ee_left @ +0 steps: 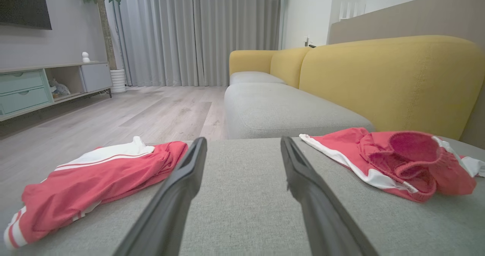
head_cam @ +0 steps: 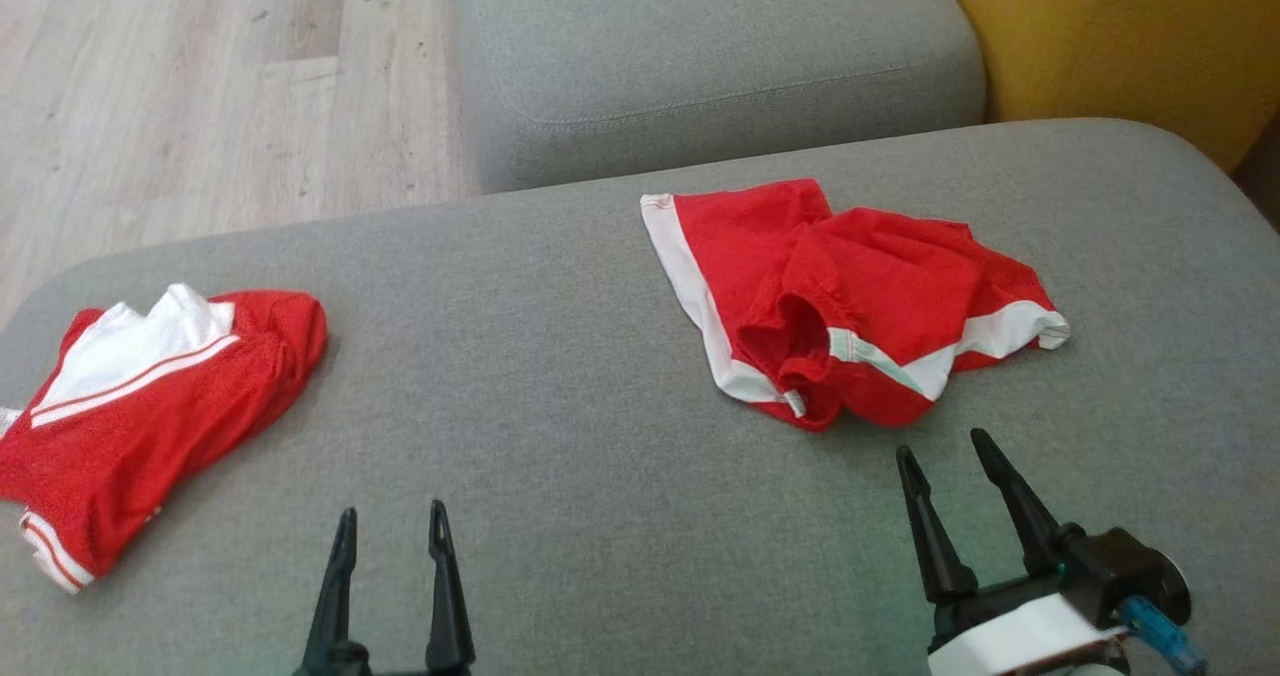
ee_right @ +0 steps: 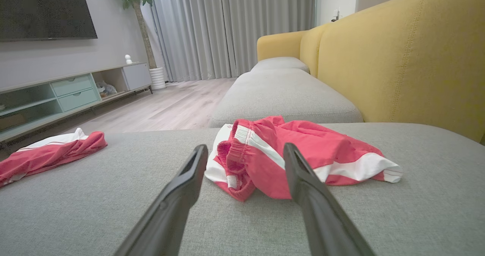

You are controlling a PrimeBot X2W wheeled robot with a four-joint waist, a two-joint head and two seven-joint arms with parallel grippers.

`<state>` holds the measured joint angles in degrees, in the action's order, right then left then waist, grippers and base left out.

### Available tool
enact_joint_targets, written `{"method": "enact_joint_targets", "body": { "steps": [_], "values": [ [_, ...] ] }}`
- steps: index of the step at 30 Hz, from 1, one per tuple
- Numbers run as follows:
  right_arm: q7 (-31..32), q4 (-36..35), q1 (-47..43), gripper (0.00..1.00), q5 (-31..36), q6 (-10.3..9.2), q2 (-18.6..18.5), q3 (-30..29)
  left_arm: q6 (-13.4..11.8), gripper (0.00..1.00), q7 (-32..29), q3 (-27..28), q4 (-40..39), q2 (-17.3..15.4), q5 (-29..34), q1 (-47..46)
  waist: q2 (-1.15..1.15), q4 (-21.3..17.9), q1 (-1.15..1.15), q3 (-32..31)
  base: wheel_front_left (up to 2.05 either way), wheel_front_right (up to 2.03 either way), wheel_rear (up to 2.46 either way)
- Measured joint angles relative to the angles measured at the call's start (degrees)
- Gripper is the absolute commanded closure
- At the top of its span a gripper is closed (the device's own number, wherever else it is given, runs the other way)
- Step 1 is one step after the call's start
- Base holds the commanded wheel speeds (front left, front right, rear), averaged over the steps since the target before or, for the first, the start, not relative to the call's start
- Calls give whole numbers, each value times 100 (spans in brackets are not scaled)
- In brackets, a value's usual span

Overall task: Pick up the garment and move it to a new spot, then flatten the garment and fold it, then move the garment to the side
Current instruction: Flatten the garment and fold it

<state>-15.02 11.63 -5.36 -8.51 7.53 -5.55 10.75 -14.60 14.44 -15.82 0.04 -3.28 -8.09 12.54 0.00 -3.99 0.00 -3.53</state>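
The fingers [head_cam: 1012, 501] of the right gripper [head_cam: 940, 445] stand well apart with nothing between them, their tips just short of the near hem of the crumpled red shorts [head_cam: 850, 296]. The left gripper [head_cam: 392, 509] has its two fingers spread as well, empty, over the near middle of the grey seat cushion [head_cam: 560, 356].

The shorts lie on the right half of that cushion, toward its far edge. They are bunched and rumpled, with the elastic waistband gaping toward the robot and white trim running down one side and across a leg hem. No finger touches them.

On the cushion's left edge, well apart from the shorts, rests a second red garment [head_cam: 150, 406], flatter and doubled over, with a white panel on top and striped trim at its near corner.

Beyond the cushion's far edge sits another grey cushion [head_cam: 700, 56], and the yellow backrest [head_cam: 1130, 26] rises along the cushion's right side. Off its far left corner is pale wooden floor [head_cam: 200, 86], and past that, in the left wrist view, grey curtains [ee_left: 197, 32] and a low media unit [ee_left: 45, 85].
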Motion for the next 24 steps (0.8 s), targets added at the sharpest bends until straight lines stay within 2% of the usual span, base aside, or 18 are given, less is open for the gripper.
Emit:
{"method": "enact_joint_targets", "body": {
  "steps": [24],
  "values": [
    [0, -1, 5, 0, 0, 0, -1, -157, 102, 0, 0, -79, 33, -1, 11, 89, 0, 342, 0, 149, 0, 0, 0]
  ]
}}
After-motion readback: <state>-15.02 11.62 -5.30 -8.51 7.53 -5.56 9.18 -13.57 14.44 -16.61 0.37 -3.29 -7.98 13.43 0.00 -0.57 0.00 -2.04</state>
